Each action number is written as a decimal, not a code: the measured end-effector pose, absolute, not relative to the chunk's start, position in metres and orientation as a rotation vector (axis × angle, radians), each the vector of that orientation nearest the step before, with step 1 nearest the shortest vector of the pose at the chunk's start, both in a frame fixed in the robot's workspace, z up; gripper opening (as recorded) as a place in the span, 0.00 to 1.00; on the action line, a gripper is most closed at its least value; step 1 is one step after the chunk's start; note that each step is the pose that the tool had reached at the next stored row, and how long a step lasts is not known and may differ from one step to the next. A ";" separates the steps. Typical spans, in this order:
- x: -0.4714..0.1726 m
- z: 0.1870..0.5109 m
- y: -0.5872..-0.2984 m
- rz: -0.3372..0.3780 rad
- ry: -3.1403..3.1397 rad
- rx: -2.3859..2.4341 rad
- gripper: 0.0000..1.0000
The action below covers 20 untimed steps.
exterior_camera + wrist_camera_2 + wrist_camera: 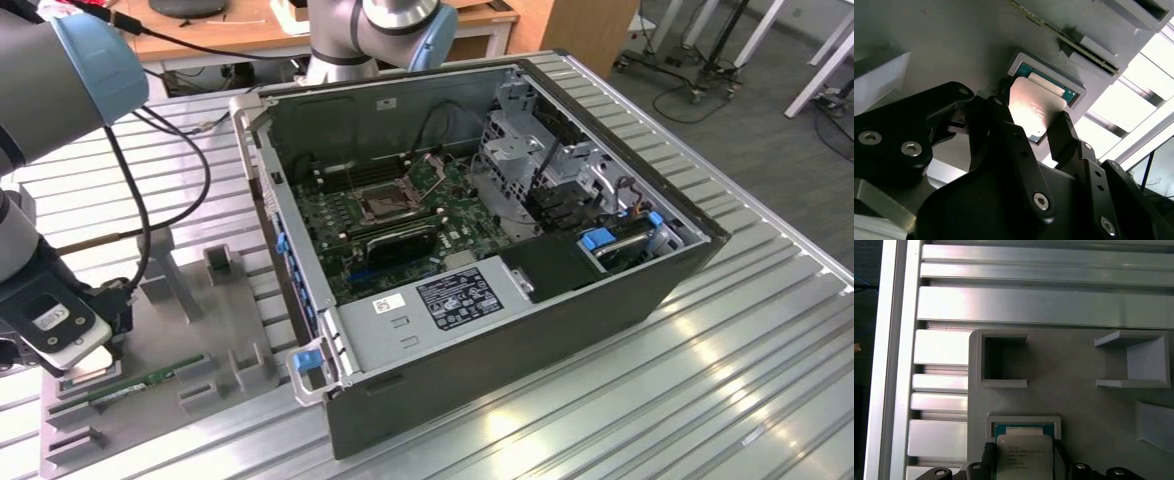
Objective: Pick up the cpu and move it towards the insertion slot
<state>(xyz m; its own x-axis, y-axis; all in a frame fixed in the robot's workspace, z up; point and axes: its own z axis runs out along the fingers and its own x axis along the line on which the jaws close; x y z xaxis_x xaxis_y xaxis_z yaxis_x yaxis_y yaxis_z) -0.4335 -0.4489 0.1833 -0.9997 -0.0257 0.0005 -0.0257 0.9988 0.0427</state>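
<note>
Exterior view high, angled down on the computer case (534, 330), both wrist views close behind my pincer (1031, 111), sharing the cpu (1024, 456)

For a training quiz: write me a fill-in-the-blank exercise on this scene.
The cpu sits in a ___ holder. The board around the slot is ___. The gripper is nearest the ___, not the slot.
Missing: grey; green; cpu.

Arm (54, 150) low at exterior view's left, w/ pincer (1031, 111) aimed down.
</note>
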 end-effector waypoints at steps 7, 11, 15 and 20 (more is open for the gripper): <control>-0.433 0.183 -0.449 -0.067 -3.140 0.040 0.54; -0.433 0.183 -0.449 -0.067 -3.140 0.040 0.54; -0.433 0.187 -0.449 -0.067 -3.139 0.040 0.54; -0.433 0.202 -0.449 -0.067 -3.140 0.040 0.54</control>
